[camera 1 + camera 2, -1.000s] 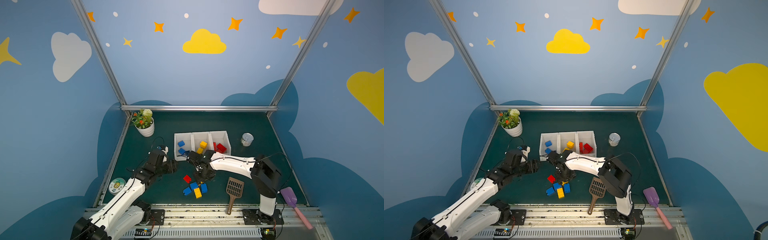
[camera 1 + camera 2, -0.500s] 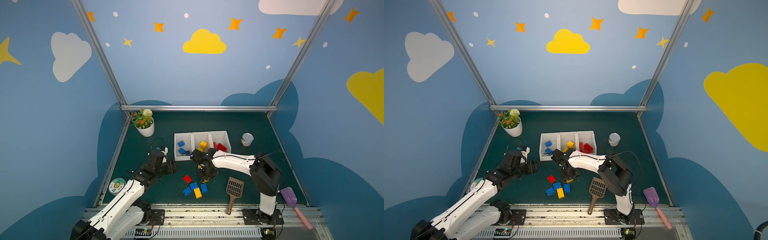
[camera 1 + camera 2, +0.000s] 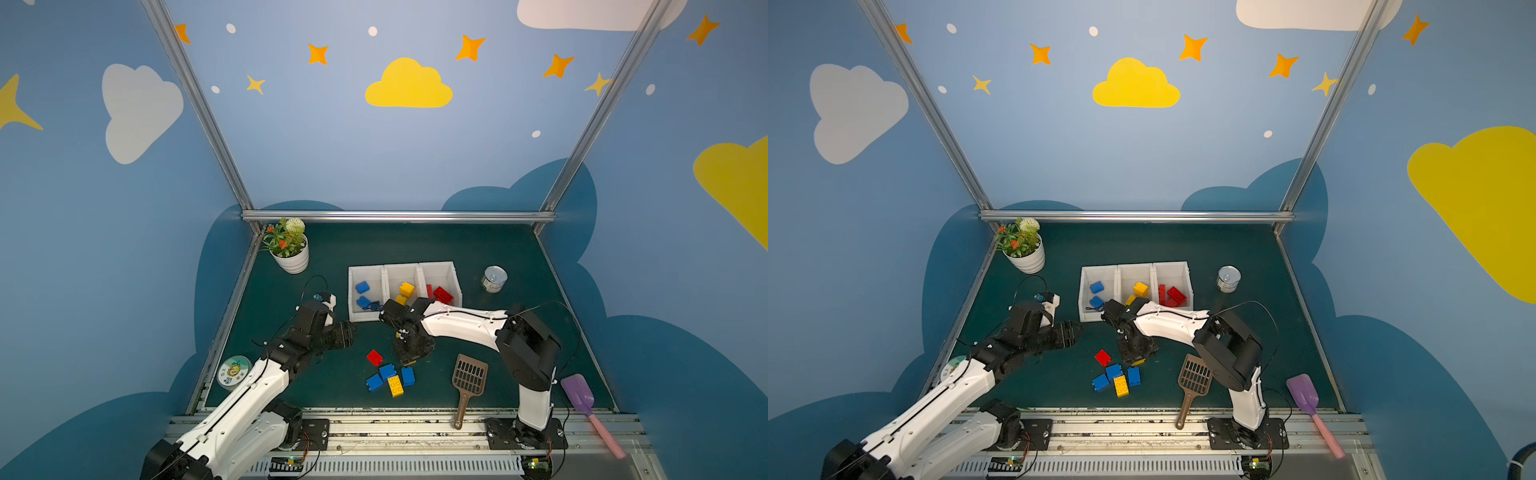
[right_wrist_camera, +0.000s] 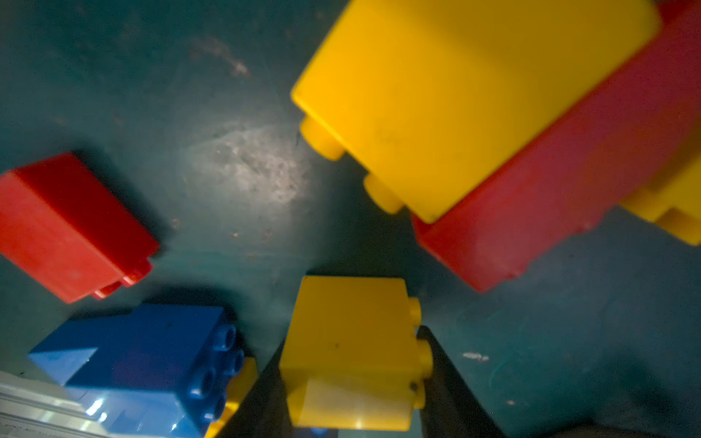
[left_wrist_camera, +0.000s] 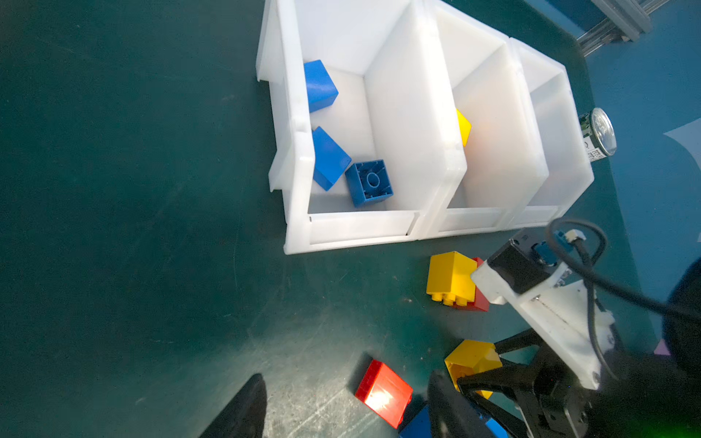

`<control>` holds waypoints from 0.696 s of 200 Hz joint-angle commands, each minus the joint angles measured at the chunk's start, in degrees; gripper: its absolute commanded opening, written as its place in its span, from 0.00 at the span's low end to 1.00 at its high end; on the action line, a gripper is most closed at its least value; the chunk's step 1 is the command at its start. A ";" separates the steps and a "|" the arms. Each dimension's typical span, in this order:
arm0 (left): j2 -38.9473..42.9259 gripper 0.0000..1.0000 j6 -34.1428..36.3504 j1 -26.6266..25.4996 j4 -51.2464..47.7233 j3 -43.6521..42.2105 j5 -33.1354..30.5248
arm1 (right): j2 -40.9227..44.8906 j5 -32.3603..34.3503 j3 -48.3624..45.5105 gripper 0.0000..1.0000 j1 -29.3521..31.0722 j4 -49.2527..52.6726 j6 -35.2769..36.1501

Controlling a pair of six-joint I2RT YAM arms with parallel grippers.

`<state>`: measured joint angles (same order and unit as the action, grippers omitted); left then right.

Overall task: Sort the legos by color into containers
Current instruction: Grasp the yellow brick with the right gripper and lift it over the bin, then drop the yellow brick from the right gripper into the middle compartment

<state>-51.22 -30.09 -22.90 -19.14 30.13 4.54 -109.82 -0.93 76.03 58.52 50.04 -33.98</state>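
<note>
**Right claw clamped on a yellow brick beside the loose pile**

The yellow brick (image 4: 349, 360) lies on its side with its studs pointing sideways. The right claw (image 4: 352, 337) is lowered over it, and its dark fingers (image 4: 261, 383) press against two opposite faces. Whether the brick rests on the green surface (image 3: 415, 241) or hangs just above it cannot be told.

Just beside it, toward the bins, a second yellow block (image 5: 449, 277) leans against a red block (image 5: 478, 301). On the other side sits a lone red brick (image 3: 374, 357). Nearer the front edge, three blue bricks (image 3: 387, 370) cluster around a long yellow brick (image 3: 395, 386).

Behind the pile stand the white bins (image 3: 403, 267), three in a row. In both top views they hold blue pieces (image 3: 362, 286) on the left, yellow pieces (image 3: 406, 289) in the middle and red pieces (image 3: 442, 295) on the right.

The left claw (image 3: 347, 334) hangs near the front corner of the blue bin. Its fingers are spread and nothing is between them.

Farther out are a potted plant (image 3: 291, 249), a tin can (image 3: 494, 279), a brown slotted scoop (image 3: 469, 378), a purple scoop (image 3: 577, 390) and a disc (image 3: 235, 371).
</note>
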 commanded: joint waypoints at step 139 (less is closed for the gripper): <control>1.37 0.68 -2.57 0.04 0.07 -1.69 5.02 | -15.57 2.96 39.58 0.42 -16.29 8.55 11.82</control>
<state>-50.61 -31.99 -22.90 -19.18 29.04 8.27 -122.39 3.40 112.07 42.30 56.12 -23.07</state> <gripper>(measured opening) 0.676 0.450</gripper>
